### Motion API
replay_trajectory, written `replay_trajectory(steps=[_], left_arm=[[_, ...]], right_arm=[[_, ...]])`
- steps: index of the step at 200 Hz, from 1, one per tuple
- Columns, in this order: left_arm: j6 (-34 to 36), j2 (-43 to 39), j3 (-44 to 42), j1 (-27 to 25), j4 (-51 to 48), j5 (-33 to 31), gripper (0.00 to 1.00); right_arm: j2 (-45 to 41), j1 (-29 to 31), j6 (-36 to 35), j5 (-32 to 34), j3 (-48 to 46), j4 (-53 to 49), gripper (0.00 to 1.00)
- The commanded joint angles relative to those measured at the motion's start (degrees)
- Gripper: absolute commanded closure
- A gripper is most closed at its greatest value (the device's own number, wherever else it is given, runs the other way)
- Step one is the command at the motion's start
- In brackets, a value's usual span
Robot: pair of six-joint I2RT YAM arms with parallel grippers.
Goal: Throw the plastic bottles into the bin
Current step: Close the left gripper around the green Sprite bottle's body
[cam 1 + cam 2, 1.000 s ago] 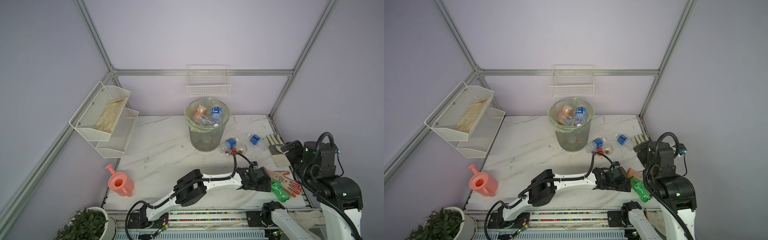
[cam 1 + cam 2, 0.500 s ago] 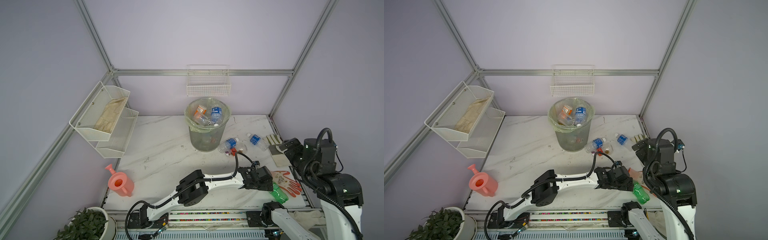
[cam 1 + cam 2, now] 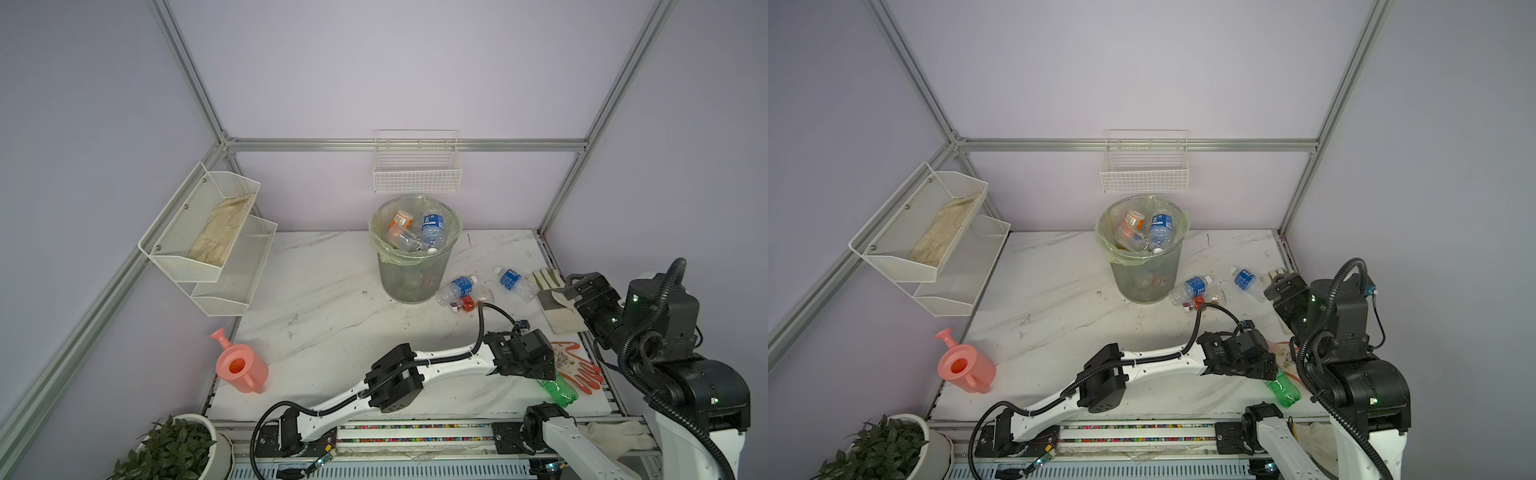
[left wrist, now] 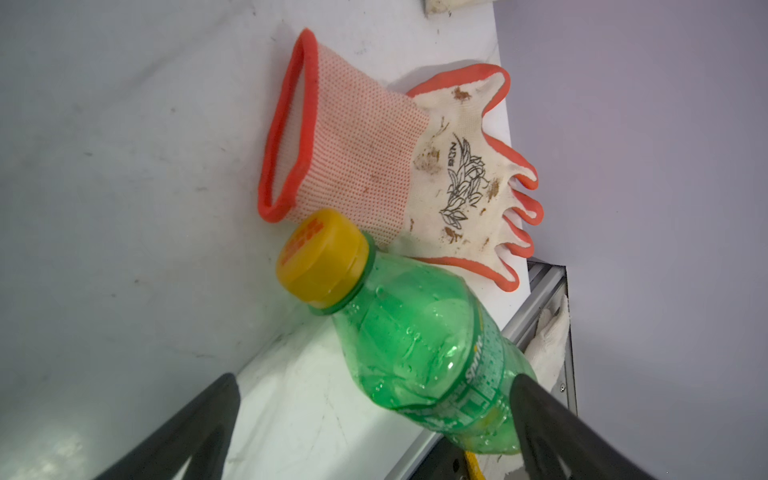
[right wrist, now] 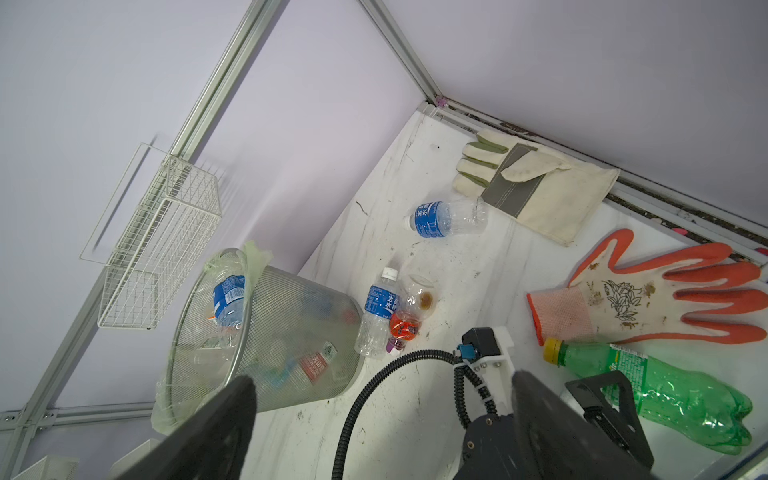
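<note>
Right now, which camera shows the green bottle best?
The right wrist view: the green bottle lies nearly whole, yellow cap to base. The left wrist view shows cap and shoulder close up, base cut off. Both top views show only its small lower half.

I see a green-tinted plastic bottle (image 4: 432,357) with a yellow cap (image 4: 322,255), a white knit glove (image 4: 436,166) edged in orange (black leaf print, brown stains), and a white desk (image 3: 332,291) veined grey.
</note>
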Motion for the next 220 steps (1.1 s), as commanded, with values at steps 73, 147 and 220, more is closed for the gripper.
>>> replay_trajectory(steps=[73,147,220], left_arm=[[-1.2,3.6,6.0,-0.5,1.1,1.9,0.00],[-4.1,5.3,7.0,0.3,4.6,1.6,0.02],[-6.4,6.7,6.9,1.1,5.5,0.1,0.15]], right_arm=[[-2.8,0.0,2.1,-0.2,-2.2,-0.6,0.03],[-4.2,0.0,1.8,-1.2,-4.6,0.2,0.03],[-4.0,0.0,3.1,-2.3,-3.6,1.2,0.03]])
